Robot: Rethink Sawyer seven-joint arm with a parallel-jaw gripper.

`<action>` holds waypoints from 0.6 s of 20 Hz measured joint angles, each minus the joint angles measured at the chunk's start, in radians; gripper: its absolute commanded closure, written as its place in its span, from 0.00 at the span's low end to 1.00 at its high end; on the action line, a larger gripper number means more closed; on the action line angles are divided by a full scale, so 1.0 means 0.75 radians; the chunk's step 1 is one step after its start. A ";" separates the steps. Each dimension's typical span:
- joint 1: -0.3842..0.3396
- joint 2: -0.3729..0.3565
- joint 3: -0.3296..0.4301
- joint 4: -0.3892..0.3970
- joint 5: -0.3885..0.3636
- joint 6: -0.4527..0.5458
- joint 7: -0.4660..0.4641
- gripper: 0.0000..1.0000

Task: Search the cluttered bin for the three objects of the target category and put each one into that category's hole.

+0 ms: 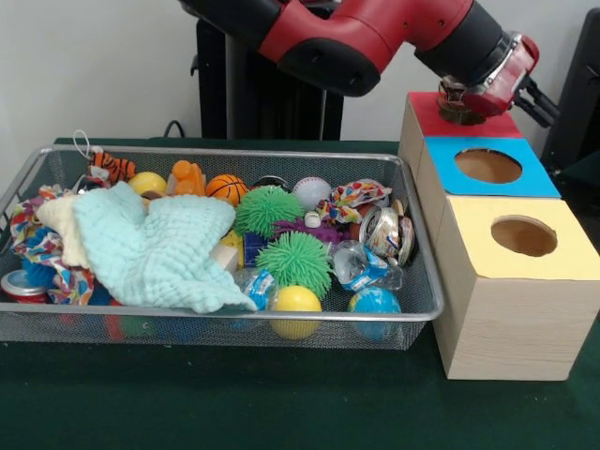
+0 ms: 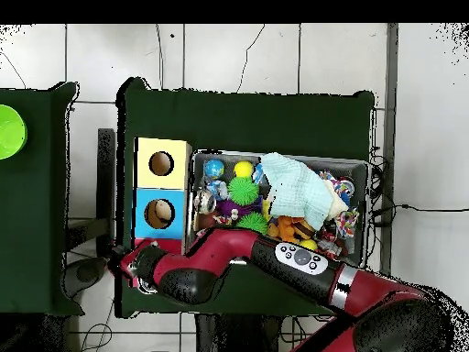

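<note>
Presently the claw point(image 1: 459, 103) sits directly over the red box top point(image 1: 469, 120) at the far end of the box row, a dark object beneath it at the hole; the claw is clenched, but whether it holds that object cannot be told. In the overhead view the arm covers most of the red box.

The three boxes stand in a line on the green counter point(image 1: 234, 403), right of the bin and touching one another. The blue box point(image 1: 487, 167) is in the middle; its hole shows a tan interior, and the overhead view shows a pale object inside. The yellow box point(image 1: 525, 236) is nearest; nothing can be made out in its hole.

The wire bin point(image 1: 225, 328) is crowded. A pale green cloth point(image 1: 155, 248) lies over the left and middle contents. Beside it, right of centre, are two green spiky balls point(image 1: 295, 262), one behind the other. A yellow ball point(image 1: 296, 302) and a blue globe ball point(image 1: 374, 302) rest against the near wall. Along the far wall lie a tiger toy point(image 1: 112, 166), an orange toy point(image 1: 187, 176), a small basketball point(image 1: 225, 187) and a baseball point(image 1: 312, 190). A crushed can point(image 1: 384, 232) lies at the right end, with a patterned cloth point(image 1: 356, 197) behind it.
</note>
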 measured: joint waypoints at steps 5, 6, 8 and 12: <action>0.022 -0.062 0.027 0.093 0.039 0.000 0.000 1.00; 0.029 -0.076 0.030 0.108 0.051 0.000 0.000 1.00; 0.037 -0.095 0.032 0.121 0.070 0.000 0.000 1.00; 0.057 -0.141 0.032 0.132 0.110 -0.001 0.000 1.00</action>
